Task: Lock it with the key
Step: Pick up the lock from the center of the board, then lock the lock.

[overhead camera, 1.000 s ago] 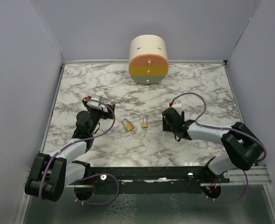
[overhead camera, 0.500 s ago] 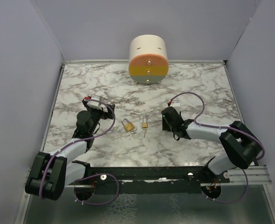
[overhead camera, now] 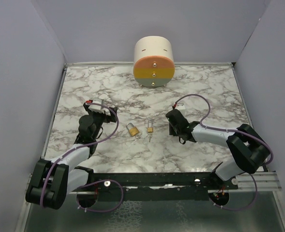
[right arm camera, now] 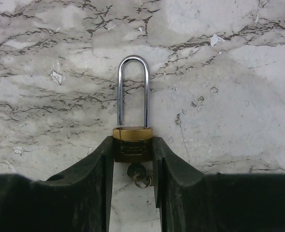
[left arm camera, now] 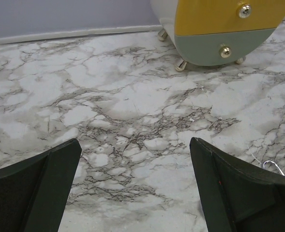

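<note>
Right gripper clamping brass padlock, key apparently inserted, left gripper spread.

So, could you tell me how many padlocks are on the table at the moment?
3. The larger padlock lies left of centre. The smaller padlock lies just right of it, and a third, further right, is gripped by the right gripper. The third is hidden in the top view.

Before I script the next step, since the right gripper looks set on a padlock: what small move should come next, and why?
Probably lift the small brass padlock with the long steel shackle slightly off the marble table. The right gripper has its fingers pressed against both sides of the body, key hanging below, while the left gripper is open and holds nothing, ready to turn the key.
</note>
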{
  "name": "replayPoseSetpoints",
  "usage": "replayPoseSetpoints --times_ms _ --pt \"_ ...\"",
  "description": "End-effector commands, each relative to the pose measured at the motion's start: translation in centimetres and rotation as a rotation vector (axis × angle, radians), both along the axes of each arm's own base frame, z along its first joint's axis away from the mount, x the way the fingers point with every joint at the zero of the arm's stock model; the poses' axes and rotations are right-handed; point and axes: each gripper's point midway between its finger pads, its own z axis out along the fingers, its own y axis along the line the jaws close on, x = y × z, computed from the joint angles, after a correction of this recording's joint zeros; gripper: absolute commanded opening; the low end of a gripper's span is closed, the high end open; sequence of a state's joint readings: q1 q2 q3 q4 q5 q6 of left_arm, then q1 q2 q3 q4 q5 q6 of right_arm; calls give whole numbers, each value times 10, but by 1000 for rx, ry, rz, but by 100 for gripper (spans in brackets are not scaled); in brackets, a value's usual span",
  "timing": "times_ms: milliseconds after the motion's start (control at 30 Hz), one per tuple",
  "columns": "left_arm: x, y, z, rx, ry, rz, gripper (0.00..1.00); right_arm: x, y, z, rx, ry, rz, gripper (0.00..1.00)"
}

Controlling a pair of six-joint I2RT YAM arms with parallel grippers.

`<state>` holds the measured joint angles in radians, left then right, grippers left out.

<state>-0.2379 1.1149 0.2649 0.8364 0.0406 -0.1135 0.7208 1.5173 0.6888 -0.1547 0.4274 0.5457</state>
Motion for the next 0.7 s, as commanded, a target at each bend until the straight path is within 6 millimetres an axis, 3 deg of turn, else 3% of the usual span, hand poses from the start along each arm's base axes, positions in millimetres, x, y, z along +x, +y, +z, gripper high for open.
replayPoseSetpoints --times_ms 0,100,233,500,667 --pt "-2 9 6 8 -29 46 99 -3 1 -5 -31 42 6 1" --pt "-2 8 6 14 -31 41 99 5 6 0 -35 25 21 1" --pt "-2 6 8 17 -35 29 99 21 16 23 -18 -45 46 1" --pt "0 -1 20 3 -37 -8 99 55 40 105 64 -349 179 1" --pt "-2 -14 36 -22 -45 -73 99 48 53 150 158 -571 331 1"
